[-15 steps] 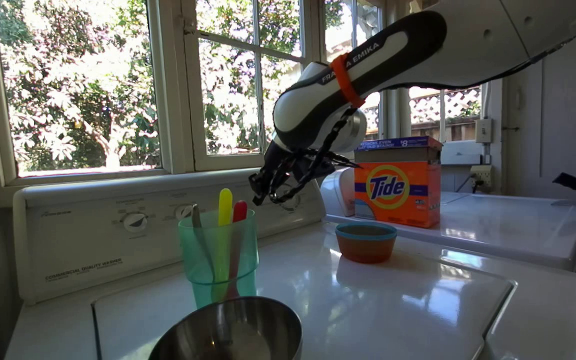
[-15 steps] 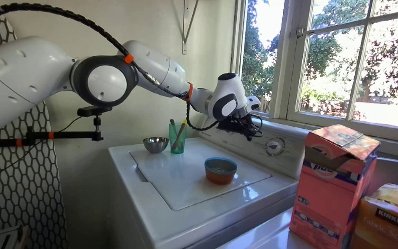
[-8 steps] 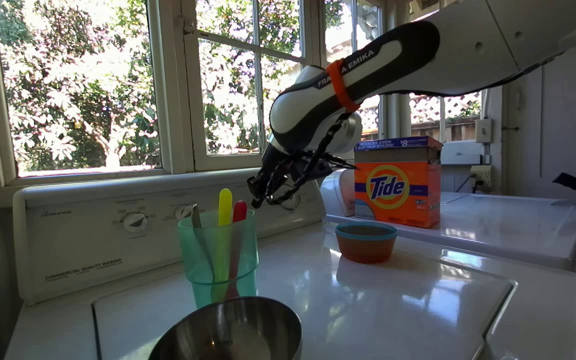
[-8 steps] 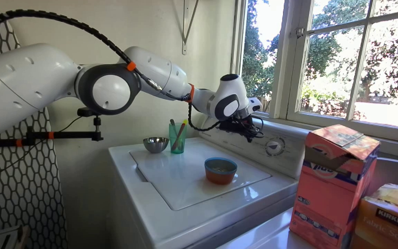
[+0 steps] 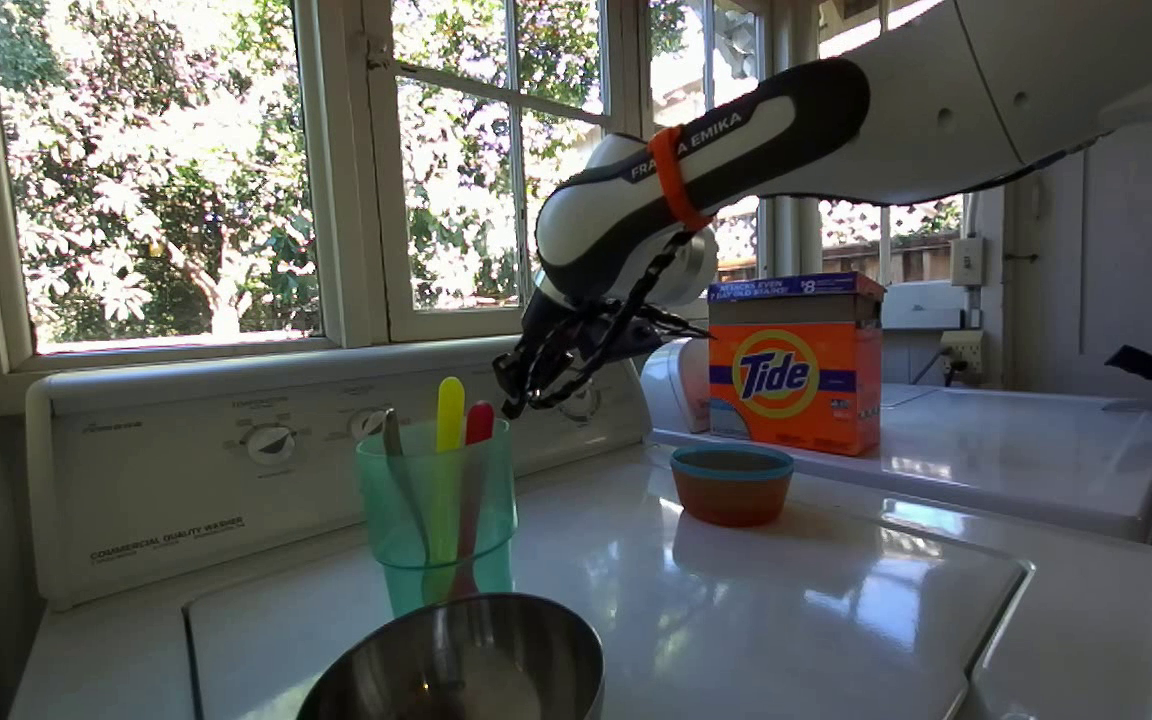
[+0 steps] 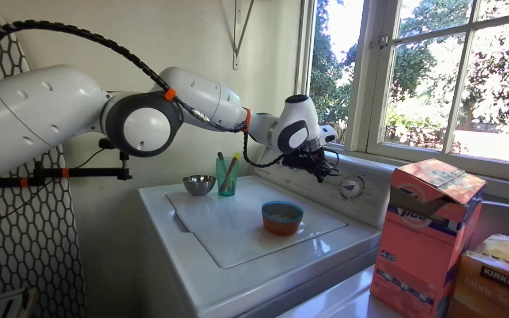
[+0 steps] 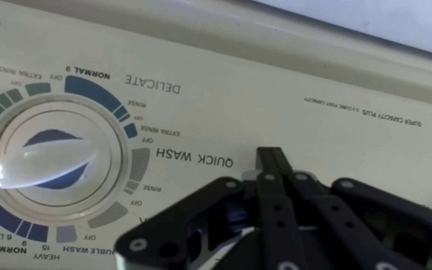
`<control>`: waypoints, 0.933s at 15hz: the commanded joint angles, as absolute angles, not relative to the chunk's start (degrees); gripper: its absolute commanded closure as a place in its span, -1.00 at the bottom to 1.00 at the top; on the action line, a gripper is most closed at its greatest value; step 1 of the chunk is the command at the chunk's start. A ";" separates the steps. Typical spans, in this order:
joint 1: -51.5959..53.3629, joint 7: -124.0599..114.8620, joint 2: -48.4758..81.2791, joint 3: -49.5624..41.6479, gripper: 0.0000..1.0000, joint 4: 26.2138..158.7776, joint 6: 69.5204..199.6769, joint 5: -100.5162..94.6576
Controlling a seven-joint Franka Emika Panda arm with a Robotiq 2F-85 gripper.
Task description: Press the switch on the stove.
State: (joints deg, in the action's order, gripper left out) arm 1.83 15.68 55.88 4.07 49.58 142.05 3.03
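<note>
The washing machine (image 5: 736, 610) is the wide white appliance with a raised back panel; it also shows in an exterior view (image 6: 232, 234). Its panel print reads as a washer. A large round knob (image 7: 47, 161) with a white pointer sits left in the wrist view; it also shows in an exterior view (image 6: 351, 188). A smaller knob (image 5: 270, 444) is at the panel's far end. My gripper (image 7: 270, 150) is shut and empty, fingertips together, in front of the panel beside the "QUICK WASH" print, apart from the large knob. I cannot tell whether the tips touch the panel.
A green cup (image 5: 436, 490) with utensils and a metal bowl (image 5: 456, 660) stand on the appliance top. An orange bowl with blue rim (image 6: 282, 218) is there too. A Tide box (image 5: 794, 375) and a fabric softener box (image 6: 497, 278) stand beside it. Windows rise behind the panel.
The arm's forearm and elbow have sunk lower. The hand has shifted only slightly, towards the left in one exterior picture and the right in another. The objects have not moved.
</note>
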 commanded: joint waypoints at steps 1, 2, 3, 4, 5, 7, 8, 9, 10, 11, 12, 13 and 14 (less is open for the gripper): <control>2.55 13.67 59.91 3.66 1.00 43.10 138.02 1.36; 2.61 13.65 59.98 3.65 1.00 42.61 136.49 1.35; 2.59 13.85 60.23 3.77 1.00 42.11 135.68 1.45; 2.51 14.35 60.56 4.33 1.00 41.55 135.22 1.89; 2.50 15.06 60.54 5.06 1.00 41.24 134.99 2.35; 3.28 16.90 58.59 5.81 1.00 42.31 135.76 3.07; 3.65 17.46 57.29 6.14 1.00 43.17 136.00 2.84; 3.95 18.09 56.59 6.53 1.00 43.33 136.16 2.82; 4.47 18.40 55.55 6.38 1.00 43.88 136.30 2.49; 5.06 18.15 54.90 5.84 1.00 44.17 136.26 2.01; 5.58 17.90 54.20 5.25 1.00 44.62 136.28 1.57; 6.00 17.77 53.78 4.76 1.00 44.97 136.56 1.28; 6.35 17.64 53.52 4.28 1.00 45.22 136.80 1.01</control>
